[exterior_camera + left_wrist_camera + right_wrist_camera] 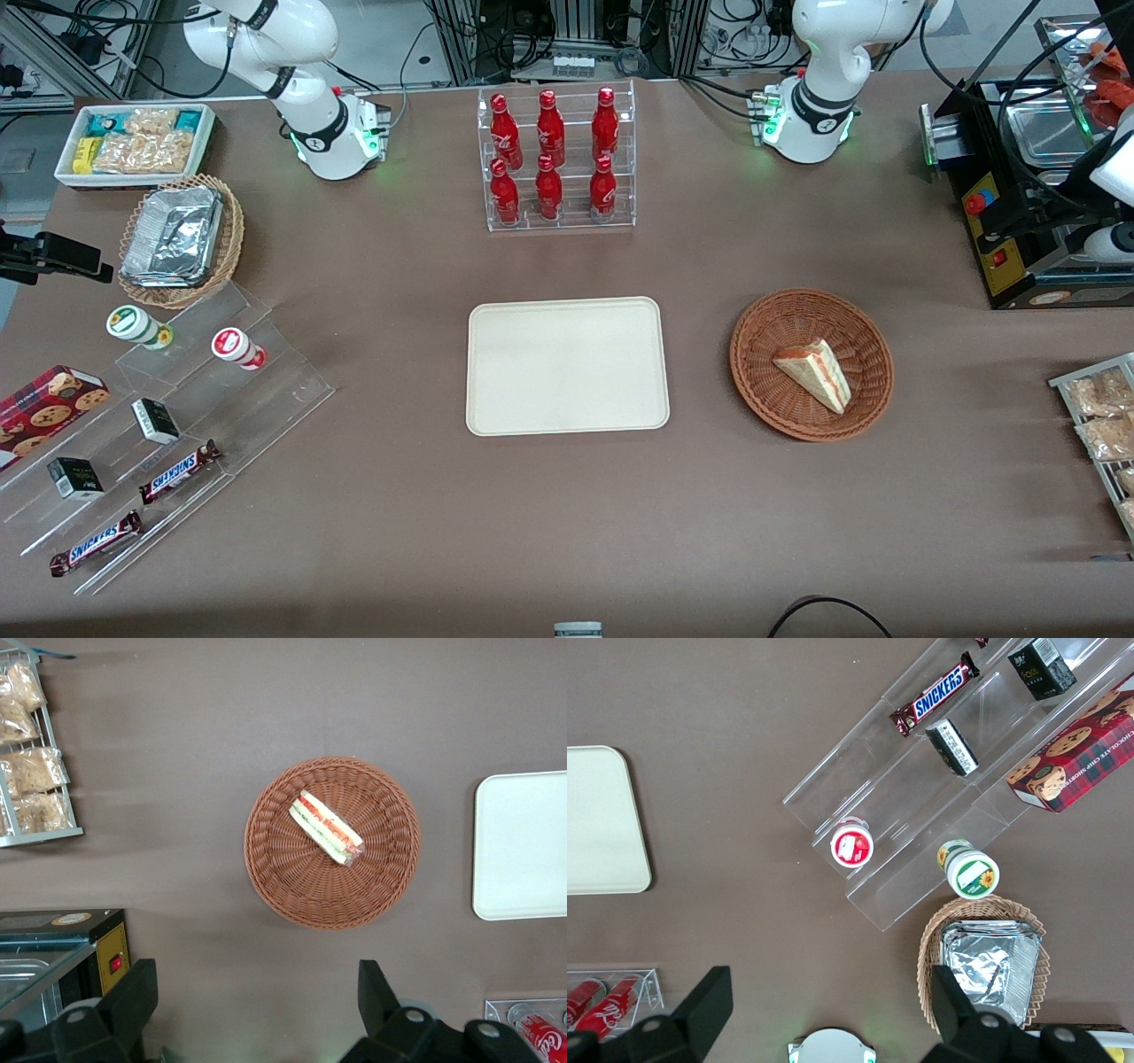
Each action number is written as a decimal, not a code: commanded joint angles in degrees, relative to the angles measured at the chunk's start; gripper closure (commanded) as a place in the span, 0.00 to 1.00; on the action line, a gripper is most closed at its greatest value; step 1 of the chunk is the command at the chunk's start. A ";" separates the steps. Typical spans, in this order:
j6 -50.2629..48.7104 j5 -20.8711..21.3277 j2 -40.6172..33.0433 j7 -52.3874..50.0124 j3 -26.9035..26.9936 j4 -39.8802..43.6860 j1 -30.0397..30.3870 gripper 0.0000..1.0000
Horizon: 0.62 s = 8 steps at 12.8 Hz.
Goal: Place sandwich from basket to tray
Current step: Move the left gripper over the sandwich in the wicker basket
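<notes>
Front view: sandwich (817, 374) lies in the round basket (764, 332), toward the working arm's end of the bench (399, 496). The wedge's long axis runs diagonally, with the narrow tip toward the front camera; pale bread on top, pink-red filling along the cut edge. Basket is reddish-brown woven wicker, shallow. Tray (567, 366) sits beside the basket toward the parked arm's end, not touching it; flat, cream, rectangular, rounded corners, low rim, nothing on it. The pincer shows only partly in this view, near the right edge.

Left wrist view: pincer (257, 1010) hangs high above the bench, its two dark fingers (133, 997) spread wide, holding nothing. Sandwich (326, 827) lies well apart from the pincer, below it in the basket (301, 895), slightly off the basket's middle. Cut edge faces up here: green, red and pale stripes, long axis diagonal. Tray (523, 846) edge is visible near the basket.

Right wrist view: a tray (602, 824) corner, the snack shelf and a wicker basket holding a foil tray on the brown bench, the parked arm's dark fingers at the bottom; sandwich and its basket not seen.
</notes>
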 commanded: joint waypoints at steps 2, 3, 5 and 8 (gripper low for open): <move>-1.17 0.50 0.49 0.01 -0.34 0.61 0.05 0.00; -0.73 0.59 1.01 -0.96 -0.34 0.61 0.05 0.00; -0.03 0.59 2.94 -1.41 -0.43 0.44 0.06 0.00; 8.11 0.94 4.53 -6.91 -2.53 -5.68 0.05 0.00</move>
